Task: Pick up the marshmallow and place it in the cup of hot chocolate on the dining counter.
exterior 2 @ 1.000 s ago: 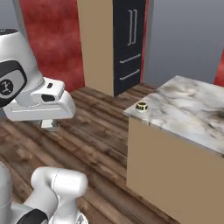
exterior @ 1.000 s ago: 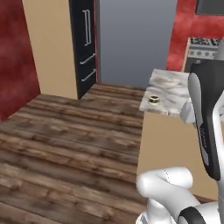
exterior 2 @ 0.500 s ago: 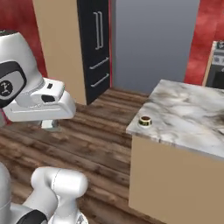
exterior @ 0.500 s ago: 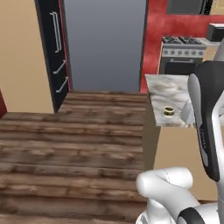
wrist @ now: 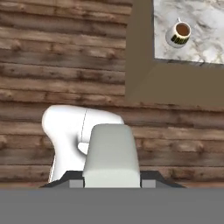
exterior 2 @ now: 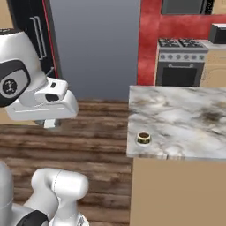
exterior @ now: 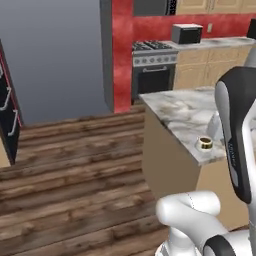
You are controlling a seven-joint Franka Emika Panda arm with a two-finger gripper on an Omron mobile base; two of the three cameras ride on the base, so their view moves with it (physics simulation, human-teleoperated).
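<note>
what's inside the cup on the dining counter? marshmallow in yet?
The cup of hot chocolate on the dining counter shows dark brown liquid; no marshmallow is visible on its surface. Anything below the surface is hidden.

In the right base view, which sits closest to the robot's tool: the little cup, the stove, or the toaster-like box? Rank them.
From the tool, at left over the floor:
1. Cup of hot chocolate, near counter corner.
2. Stove, behind the dining counter.
3. Dark box, far right.

You've got a stove [exterior: 154,70] at top center, a toaster [exterior: 186,33] on the back counter [exterior: 225,42], and a wood floor [exterior: 70,170] across the lower left.
</note>
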